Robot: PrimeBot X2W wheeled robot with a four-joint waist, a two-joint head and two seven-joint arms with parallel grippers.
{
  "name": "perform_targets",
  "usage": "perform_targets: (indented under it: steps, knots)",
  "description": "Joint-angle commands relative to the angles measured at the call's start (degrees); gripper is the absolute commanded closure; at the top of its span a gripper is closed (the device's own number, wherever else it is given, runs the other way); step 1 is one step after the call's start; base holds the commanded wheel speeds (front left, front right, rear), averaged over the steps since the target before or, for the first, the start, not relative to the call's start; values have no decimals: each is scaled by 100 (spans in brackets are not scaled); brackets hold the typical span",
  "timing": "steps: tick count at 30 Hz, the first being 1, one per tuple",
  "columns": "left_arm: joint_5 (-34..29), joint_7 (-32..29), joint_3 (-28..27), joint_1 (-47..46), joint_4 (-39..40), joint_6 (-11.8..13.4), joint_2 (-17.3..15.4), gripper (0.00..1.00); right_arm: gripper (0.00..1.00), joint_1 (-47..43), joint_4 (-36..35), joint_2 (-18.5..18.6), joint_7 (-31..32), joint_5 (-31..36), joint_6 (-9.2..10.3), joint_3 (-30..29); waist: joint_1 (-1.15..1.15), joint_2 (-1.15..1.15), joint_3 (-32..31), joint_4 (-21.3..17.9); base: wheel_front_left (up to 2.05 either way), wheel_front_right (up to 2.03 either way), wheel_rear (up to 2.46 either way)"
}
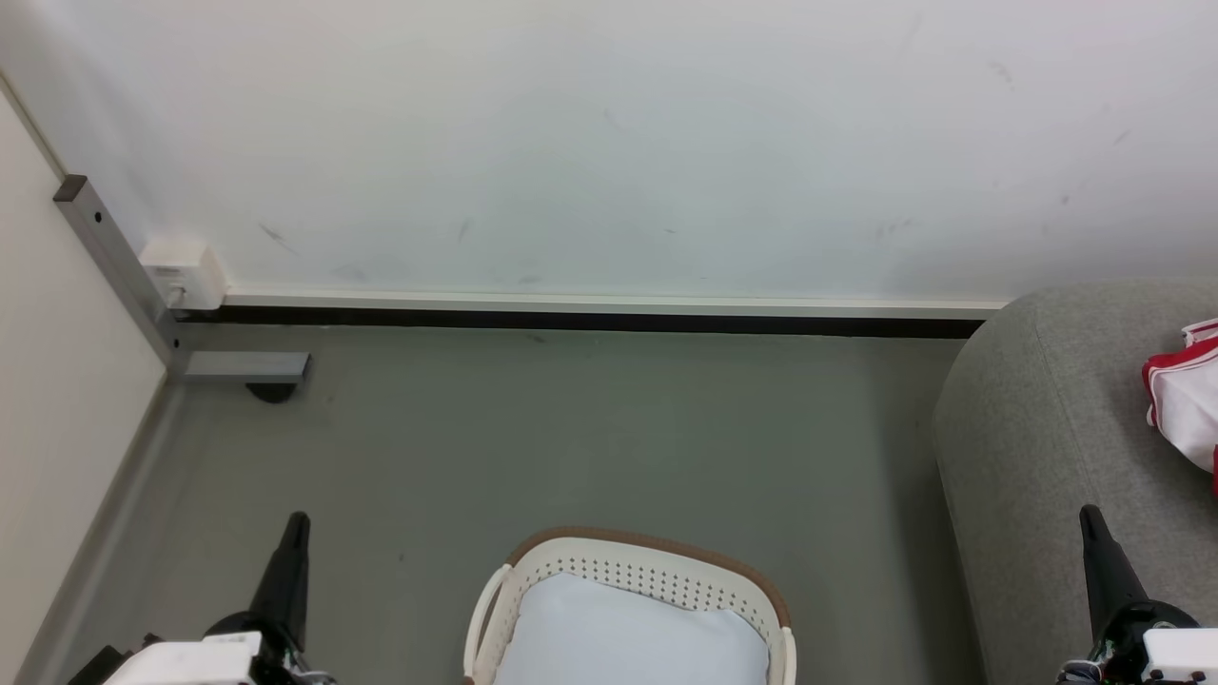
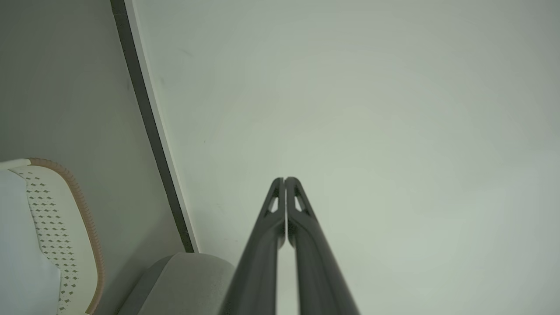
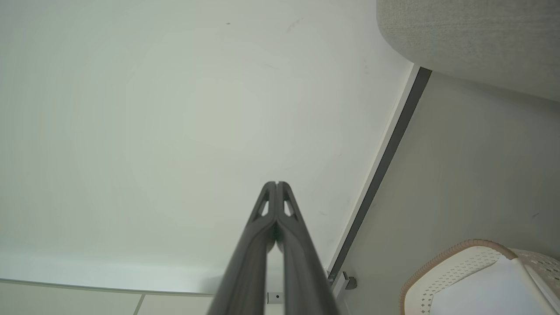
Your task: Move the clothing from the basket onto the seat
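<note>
The left end effector (image 1: 296, 525) and right end effector (image 1: 1090, 518) hung closed, empty, flanking the basket (image 1: 657, 547); red clothing (image 1: 1185, 400) lay on the seat (image 1: 1047, 419) to its right. The basket's cropped near half likely merited checking.

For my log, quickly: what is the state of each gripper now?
Left gripper: closed, holding nothing.
Right gripper: closed, holding nothing.

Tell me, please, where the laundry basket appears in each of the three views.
Head view: the basket is at the bottom centre, cut by the lower edge.
Left wrist view: the basket is in the lower left corner.
Right wrist view: the basket is in the lower right corner.
Shared landmark: the dark strip along the foot of the wall.
</note>
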State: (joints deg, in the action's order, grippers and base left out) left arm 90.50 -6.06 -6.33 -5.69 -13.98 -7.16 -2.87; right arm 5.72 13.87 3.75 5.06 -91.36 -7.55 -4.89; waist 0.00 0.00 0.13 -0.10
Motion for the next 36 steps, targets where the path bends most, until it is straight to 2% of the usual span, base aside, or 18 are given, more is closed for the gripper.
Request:
perform_targets:
  steps: [1,5,36]
  knots:
    - [93,-38,-24,-75,-4,-42,-10,100,100,59,9,6,39,-109,11,-40,0,0,1,2,0,0,0]
    - [242,-76,-36,-86,-16,-57,0,100,100,66,15,-3,79,-225,12,-69,0,0,4,10,0,0,0]
    - [225,-70,-31,-81,-13,-51,-1,100,100,71,17,-35,102,-154,12,-107,0,0,4,10,0,0,0]
